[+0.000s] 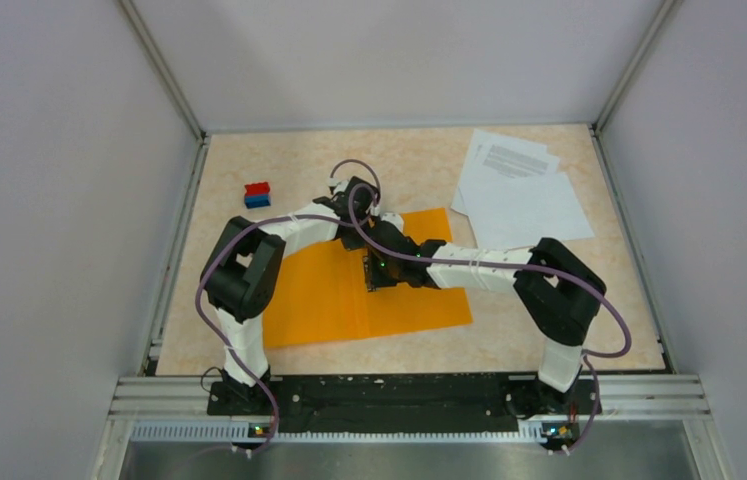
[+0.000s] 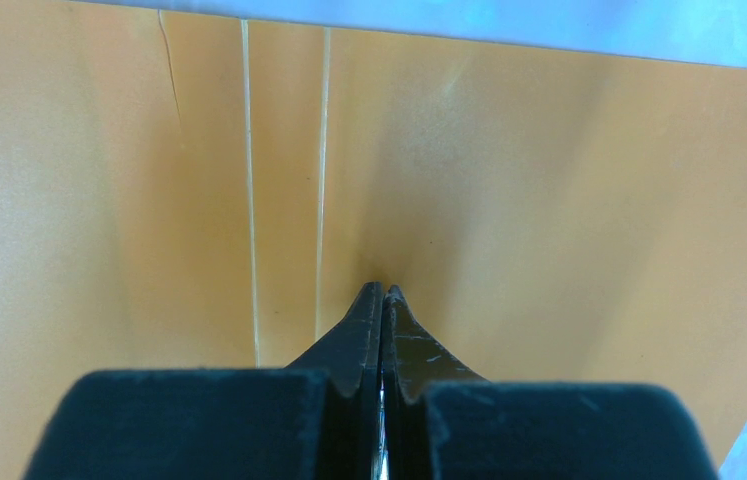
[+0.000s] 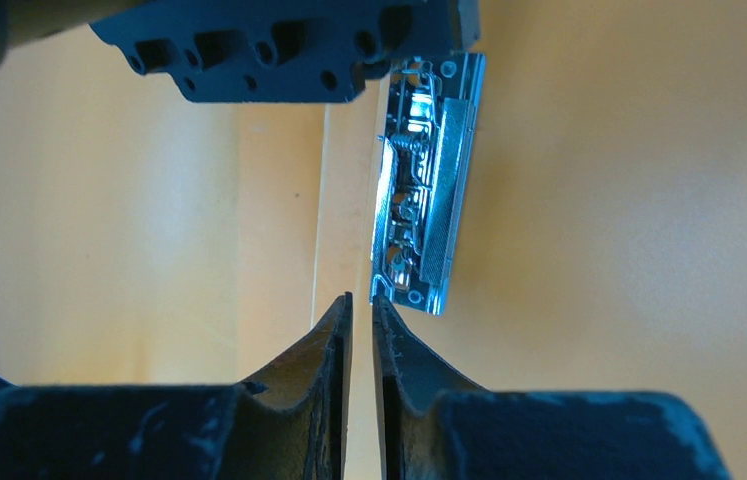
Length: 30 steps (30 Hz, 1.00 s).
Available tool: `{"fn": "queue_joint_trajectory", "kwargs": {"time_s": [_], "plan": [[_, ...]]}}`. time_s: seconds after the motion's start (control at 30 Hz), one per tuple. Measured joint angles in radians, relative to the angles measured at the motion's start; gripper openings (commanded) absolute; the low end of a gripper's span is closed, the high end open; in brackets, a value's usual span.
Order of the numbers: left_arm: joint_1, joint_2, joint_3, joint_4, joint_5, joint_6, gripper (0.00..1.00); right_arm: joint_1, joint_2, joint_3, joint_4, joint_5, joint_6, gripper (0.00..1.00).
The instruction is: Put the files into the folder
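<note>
Right now I see the folder lying open and flat in the middle of the tabletop, nearer its front edge, with both arms reaching in over it. The left gripper has its fingers pressed tight together, with nothing showing between them. Its tips sit on or just above the orange inner face, just beside the pale crease lines of the spine. The right gripper is parted by only a thin slit, and I can see nothing caught in it. Its tips sit just beside the near end of the metal clip. The files lie fanned in a loose stack at the far right corner, apart from the folder. A small red-and-blue block rests near the far left corner.
</note>
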<state>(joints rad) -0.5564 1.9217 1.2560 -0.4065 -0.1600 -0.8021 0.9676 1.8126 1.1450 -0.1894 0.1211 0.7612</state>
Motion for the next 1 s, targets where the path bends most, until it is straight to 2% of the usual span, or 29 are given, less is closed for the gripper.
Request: {"fn": "queue_joint_trajectory", "kwargs": {"time_s": [0.57, 1.0], "plan": [[0.012, -0.004, -0.011, 0.017, 0.023, 0.0, 0.0, 0.015, 0.031, 0.006, 0.01, 0.037, 0.002, 0.09], [0.032, -0.004, -0.026, 0.057, 0.071, -0.002, 0.0, 0.025, 0.021, -0.071, 0.113, 0.043, 0.017, 0.1]]}}
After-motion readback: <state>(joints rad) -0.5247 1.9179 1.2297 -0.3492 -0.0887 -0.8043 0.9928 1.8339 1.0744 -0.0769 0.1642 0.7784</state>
